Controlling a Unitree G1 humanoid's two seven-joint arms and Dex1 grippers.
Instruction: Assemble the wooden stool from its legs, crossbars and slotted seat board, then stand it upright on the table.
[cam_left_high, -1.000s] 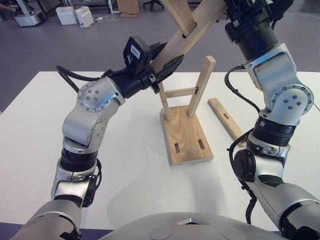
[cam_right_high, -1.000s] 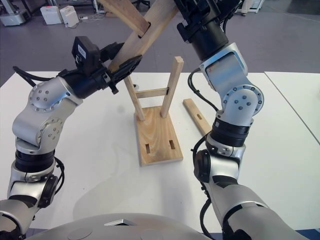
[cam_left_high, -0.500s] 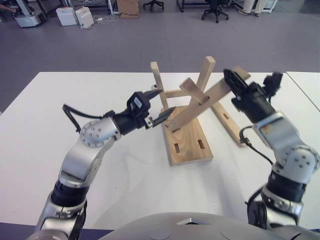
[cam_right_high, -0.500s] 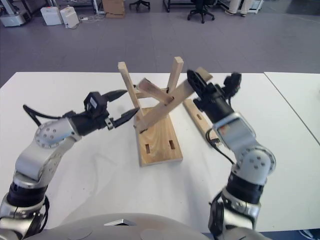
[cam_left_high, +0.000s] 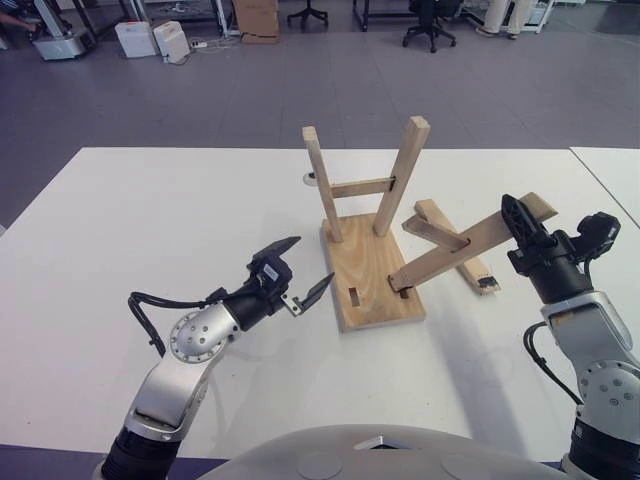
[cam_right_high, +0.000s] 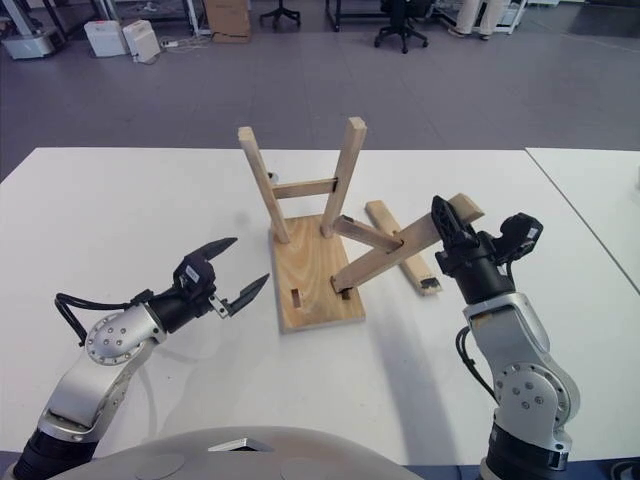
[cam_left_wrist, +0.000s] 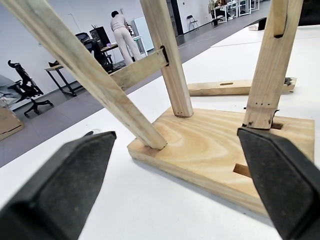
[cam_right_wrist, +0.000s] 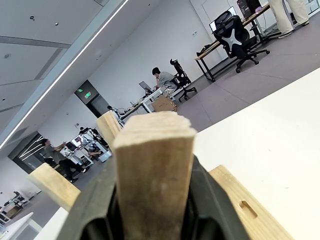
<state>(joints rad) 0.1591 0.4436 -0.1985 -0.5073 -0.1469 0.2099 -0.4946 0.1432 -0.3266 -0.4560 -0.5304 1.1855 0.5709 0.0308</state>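
Left end effector (cam_left_high: 312, 260) wide open, empty, low just left of seat board (cam_left_high: 368, 275). Right end effector (cam_left_high: 522, 228) right of it, clamped on tilted leg (cam_left_high: 445, 257)

seat board (cam_left_high: 372, 280): flat on table (cam_left_high: 150, 220)
upright legs (cam_left_high: 400, 180): on seat board's rear end
slanted leg (cam_left_high: 445, 258): from seat board's right edge, rightwards
loose leg (cam_left_high: 477, 270): right of seat board
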